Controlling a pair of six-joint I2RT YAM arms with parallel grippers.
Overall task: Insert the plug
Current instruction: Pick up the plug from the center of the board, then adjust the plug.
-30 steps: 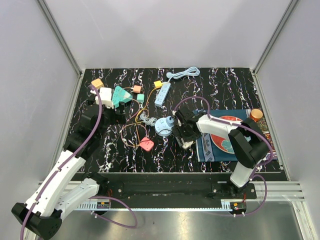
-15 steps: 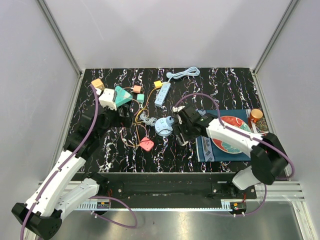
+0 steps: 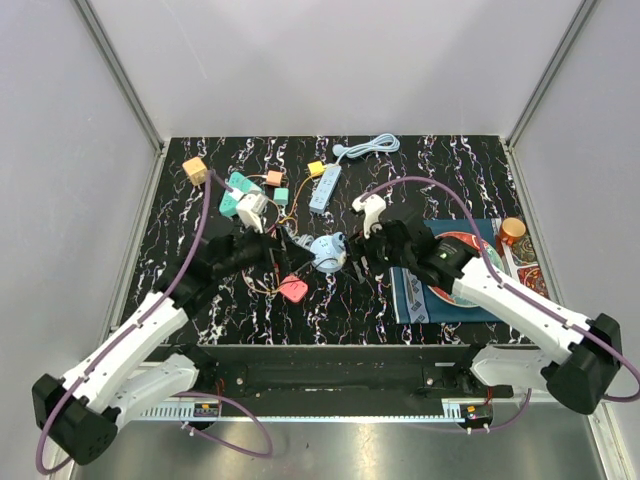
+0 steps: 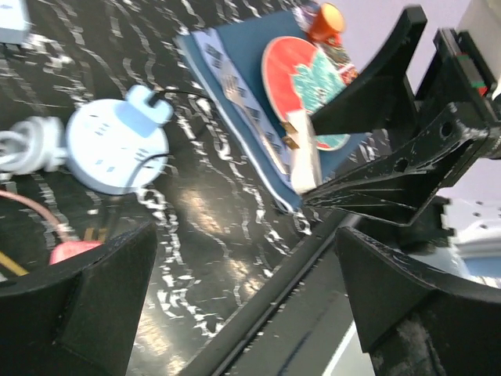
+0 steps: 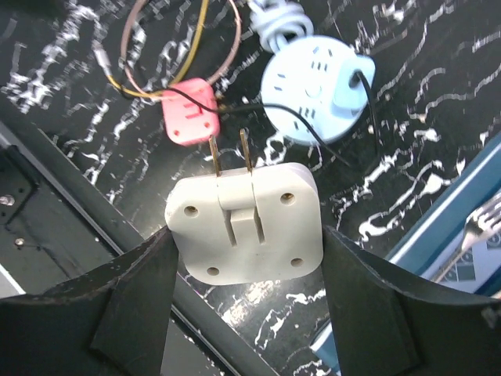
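Right jaws: clamping on the flat sides of the square white plastic plug (image 5: 243,223) and leaving its two brass prongs (image 5: 231,153) bare and pointing forward. This hold is likely suiting a straight push into a socket.
White plug: hanging above the counter, near the round pale-blue socket hub (image 5: 313,94) but apart from it. The prongs are not yet lining up with any slots.
Left jaws: standing wide apart, gripping nothing, and hovering beside the hub, probably about to take the white plug from the right jaws.
Pink flat plug (image 5: 190,112): lying just beside the hub, trailing thin wires.
Counter: the black slab with white marble veining (image 3: 450,170) is carrying loose adapters and cables.
Room: pale grey wall panels (image 3: 350,60) are enclosing three sides.
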